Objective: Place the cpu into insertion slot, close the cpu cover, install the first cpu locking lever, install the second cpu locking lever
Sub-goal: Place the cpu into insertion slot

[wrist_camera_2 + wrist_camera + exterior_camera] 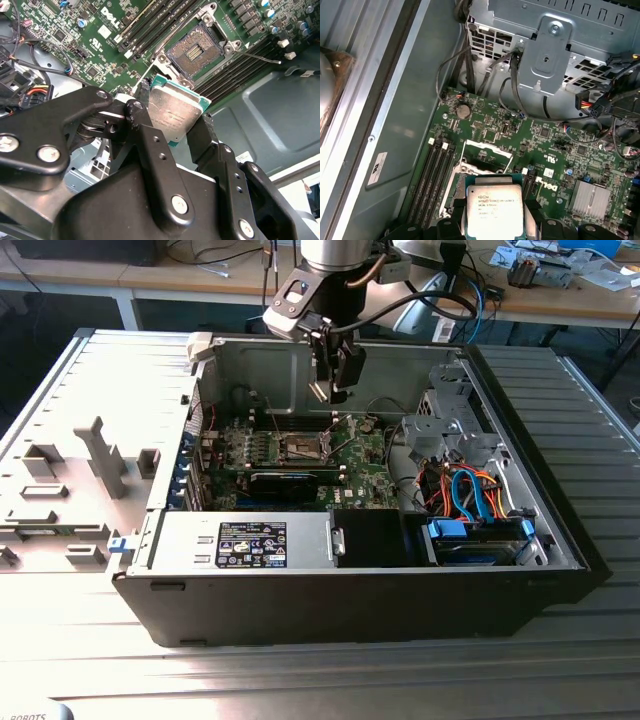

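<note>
Exterior view: the arm's gripper (335,380) hung inside the open computer case (520,440), above the green motherboard (355,455). A pale flat piece at its tips looked like the cpu (321,391), too small there to be sure. The insertion slot (300,447) lay on the board below it, well apart from the tips. A power supply (250,543) sat along the case's near wall, with blue and orange cables (470,495) toward the exterior view's right.

In the second wrist view the two black fingers (145,137) were closed narrowly on opposite edges of the cpu (175,112), so the gripper (170,116) had it pinched with its silver top facing the camera. The chip was tilted and clear of the board. Beyond it the insertion slot (192,50) stood uncovered, its dark contact field bare, with a thin metal lever (260,56) sticking out to one side and long black memory slots (150,22) close by.

In the first wrist view the cpu (494,210) sat between the fingers (534,220), held above the insertion slot (485,157), not seated. Memory slots (432,175) ran alongside, a coin cell (463,110) lay farther off, and a metal drive cage (555,45) stood past the board.
</note>
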`<state>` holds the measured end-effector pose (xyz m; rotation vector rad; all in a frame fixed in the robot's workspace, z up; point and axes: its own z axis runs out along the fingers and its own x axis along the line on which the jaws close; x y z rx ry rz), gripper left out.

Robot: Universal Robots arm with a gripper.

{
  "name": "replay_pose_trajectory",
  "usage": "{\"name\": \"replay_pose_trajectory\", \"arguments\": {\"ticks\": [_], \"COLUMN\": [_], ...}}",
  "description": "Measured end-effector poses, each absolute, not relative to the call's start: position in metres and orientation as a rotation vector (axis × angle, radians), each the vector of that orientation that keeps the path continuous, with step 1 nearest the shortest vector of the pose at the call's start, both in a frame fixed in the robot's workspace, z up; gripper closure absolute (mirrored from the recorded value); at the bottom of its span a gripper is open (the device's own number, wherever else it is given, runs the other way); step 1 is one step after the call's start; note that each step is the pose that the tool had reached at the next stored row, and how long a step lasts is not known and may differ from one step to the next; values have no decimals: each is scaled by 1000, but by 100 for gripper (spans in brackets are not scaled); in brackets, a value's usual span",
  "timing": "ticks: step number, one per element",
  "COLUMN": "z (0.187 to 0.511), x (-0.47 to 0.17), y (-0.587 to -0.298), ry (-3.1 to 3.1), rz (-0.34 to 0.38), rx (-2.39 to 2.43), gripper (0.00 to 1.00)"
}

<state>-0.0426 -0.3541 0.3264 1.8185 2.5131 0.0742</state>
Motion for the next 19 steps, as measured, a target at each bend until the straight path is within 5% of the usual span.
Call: {"name": "replay_pose_trajectory", "arguments": {"ticks": [19], "z": [326], "x": [-43], "y": [-354], "ry": [2490], "rz": [70], "rx": [1847], "gripper": [46]}}
